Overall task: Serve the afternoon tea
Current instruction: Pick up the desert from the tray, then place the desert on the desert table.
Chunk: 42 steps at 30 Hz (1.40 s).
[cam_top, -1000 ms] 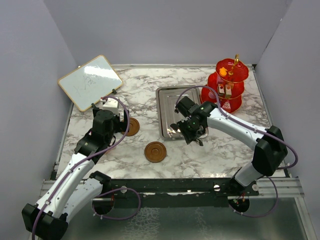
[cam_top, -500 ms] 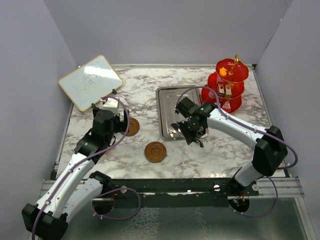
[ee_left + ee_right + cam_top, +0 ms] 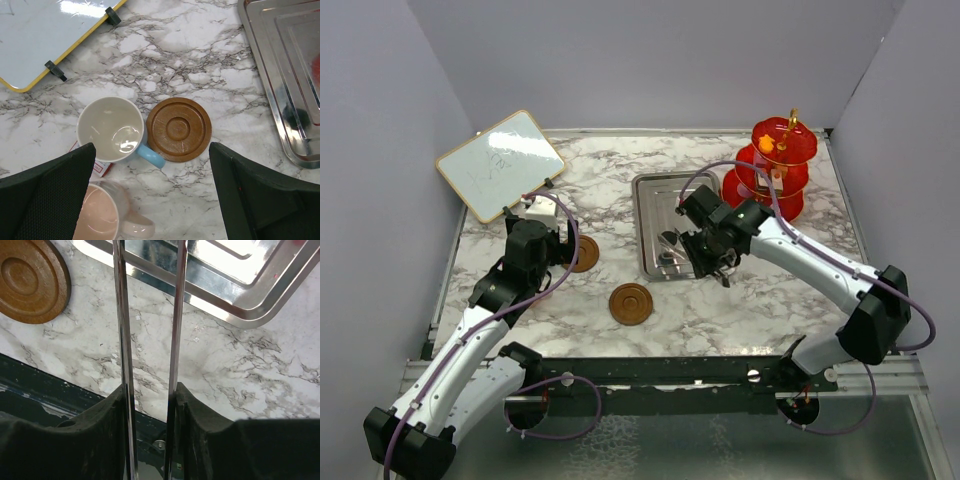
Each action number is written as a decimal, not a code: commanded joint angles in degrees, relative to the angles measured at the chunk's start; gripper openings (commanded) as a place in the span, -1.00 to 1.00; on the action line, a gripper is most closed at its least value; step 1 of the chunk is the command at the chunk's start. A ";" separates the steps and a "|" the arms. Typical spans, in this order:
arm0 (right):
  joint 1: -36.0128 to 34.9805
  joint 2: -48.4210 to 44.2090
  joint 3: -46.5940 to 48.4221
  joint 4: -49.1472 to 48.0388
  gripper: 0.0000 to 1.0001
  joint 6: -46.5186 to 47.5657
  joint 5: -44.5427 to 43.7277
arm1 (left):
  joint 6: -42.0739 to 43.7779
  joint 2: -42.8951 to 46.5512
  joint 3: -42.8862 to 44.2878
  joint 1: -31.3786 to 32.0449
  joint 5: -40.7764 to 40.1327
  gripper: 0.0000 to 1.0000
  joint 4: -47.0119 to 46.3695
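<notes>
– Marble-patterned table (image 3: pixel 760 300) inside plain grey walls is what we see. Where do the tea things stand?

– We find the red three-tier stand (image 3: pixel 775 185) at the far right corner, with a yellow-orange cake piece (image 3: pixel 765 144) on its top tier. One brown saucer (image 3: pixel 631 303) lies alone near the front edge. The other saucer (image 3: pixel 179 129) is left of the steel tray (image 3: pixel 655 205). The blue cup (image 3: pixel 111 129) is just beside it on the left, with its handle turned toward it. The pink cup (image 3: pixel 97 218) sits just nearer than the blue one and is cut off at the bottom edge of our left wrist view. A whiteboard (image 3: pixel 500 163) is at the far left.

– And the grippers?

– Our left gripper (image 3: pixel 151 165) hangs above the cups and that saucer, fingers spread wide and holding nothing. Our right gripper (image 3: pixel 149 410) is clamped on metal tongs (image 3: pixel 121 330). The two arms of the tongs stand apart and reach over the tray's near rim.
</notes>
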State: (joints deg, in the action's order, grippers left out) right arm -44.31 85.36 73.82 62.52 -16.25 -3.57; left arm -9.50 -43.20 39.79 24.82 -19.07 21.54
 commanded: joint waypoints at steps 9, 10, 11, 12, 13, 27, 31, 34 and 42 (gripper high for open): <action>-0.42 -8.40 8.97 2.98 -0.52 -4.43 -12.80 | 0.36 0.11 1.17 -0.23 0.35 0.98 -0.58; -0.39 -9.02 9.96 3.95 -0.52 -5.26 -14.56 | 0.36 0.12 1.17 -0.28 0.51 0.98 -0.57; -0.34 -9.69 11.00 4.84 -0.52 -5.83 -16.36 | 0.36 0.13 1.19 -0.34 0.61 0.98 -0.56; -0.33 -10.30 11.94 5.75 -0.53 -6.34 -17.94 | 0.36 0.10 1.17 -0.29 0.61 0.98 -0.58; -0.33 -11.01 12.98 6.63 -0.53 -6.90 -19.41 | 0.36 0.10 1.17 -0.26 0.71 0.98 -0.55; 13.67 -16.55 17.27 9.91 -0.55 -3.66 -19.50 | 0.08 0.62 1.25 -0.27 2.60 0.98 -0.78; 20.97 -17.12 16.81 8.17 -0.55 -1.42 -14.03 | -0.07 0.70 1.34 -0.33 3.06 0.98 -0.84; 24.19 -16.57 17.90 7.60 -0.55 -1.03 -12.77 | -0.21 0.75 1.34 -0.26 3.61 0.98 -0.80; 30.87 -12.82 21.44 4.97 -0.55 -0.53 -10.66 | -0.27 1.15 1.43 -0.25 4.33 0.98 -0.88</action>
State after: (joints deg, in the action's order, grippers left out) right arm -15.18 70.70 91.72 71.96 -17.58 -16.56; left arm -9.56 -43.16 39.79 24.82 -16.16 21.54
